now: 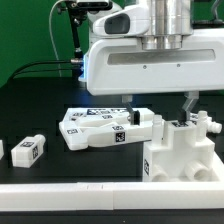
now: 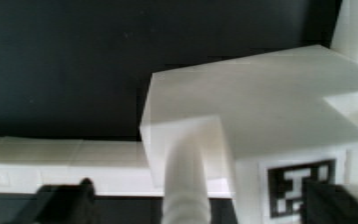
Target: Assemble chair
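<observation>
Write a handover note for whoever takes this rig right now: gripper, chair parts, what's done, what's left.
Gripper: open and holding nothing, with its jaws either side of an upright piece on the partly built chair at the exterior view's right.
Parts: the tagged flat pieces lie loose mid-scene. A small tagged block lies at the exterior view's left.
Done: several pieces are joined into one white structure.
Left: the flat pieces and small block are not yet attached.

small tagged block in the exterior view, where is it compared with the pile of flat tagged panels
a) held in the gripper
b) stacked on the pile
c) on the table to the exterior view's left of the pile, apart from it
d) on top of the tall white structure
c: the small tagged block sits on the black table, with bare table between it and the pile of flat tagged panels to its right in the exterior view.
</observation>
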Robot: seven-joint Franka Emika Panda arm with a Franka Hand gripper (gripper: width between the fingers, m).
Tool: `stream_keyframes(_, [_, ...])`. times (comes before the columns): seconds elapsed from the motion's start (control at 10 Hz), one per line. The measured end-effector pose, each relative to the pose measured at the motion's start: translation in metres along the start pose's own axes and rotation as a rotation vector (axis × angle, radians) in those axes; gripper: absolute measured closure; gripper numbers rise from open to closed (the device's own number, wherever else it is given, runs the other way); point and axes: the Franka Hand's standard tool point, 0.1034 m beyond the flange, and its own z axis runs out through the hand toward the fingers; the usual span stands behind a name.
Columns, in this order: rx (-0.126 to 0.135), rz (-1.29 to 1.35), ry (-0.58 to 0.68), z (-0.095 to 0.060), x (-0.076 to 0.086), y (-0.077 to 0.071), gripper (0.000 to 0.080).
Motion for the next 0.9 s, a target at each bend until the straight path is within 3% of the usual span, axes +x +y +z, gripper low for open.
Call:
stream_keyframes(0.1, [0.0, -0.003, -0.069, 0.001, -0.001, 0.0, 0.019])
stream_keyframes(0.2, [0.001, 0.001, -0.177, -0.003, 0.004, 0.002, 0.0158])
stream_keyframes(0.3, [0.0, 0.005, -0.21, -0.005, 0.019, 0.005, 0.0152])
stream_keyframes(0.4, [-0.001, 0.007, -0.286, -0.005, 0.021, 0.007, 0.0152])
stream_keyframes(0.9, [-0.002, 0.008, -0.339, 0.007, 0.028, 0.007, 0.0151])
